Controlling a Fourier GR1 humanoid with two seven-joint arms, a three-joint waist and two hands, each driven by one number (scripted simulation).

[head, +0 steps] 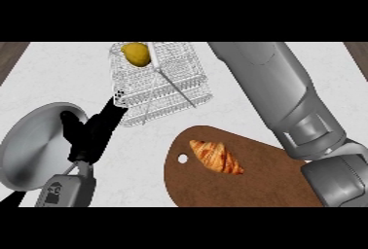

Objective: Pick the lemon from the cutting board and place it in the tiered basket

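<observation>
One lemon (135, 53) (in basket (161, 82)), one croissant (216, 156), one cutting board (244, 187), one pan (39, 146).

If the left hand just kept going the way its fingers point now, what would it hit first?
The left hand points up and right, fingers straight, toward the wire tiered basket. It would probably meet the basket's lower left corner first, well below the lemon sitting in it. Height is hard to judge from above, so it might pass beneath.

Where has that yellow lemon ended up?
In the head view, the lemon sits in the wire tiered basket at the counter's far left-centre, beyond the cutting board holding a croissant.
</observation>
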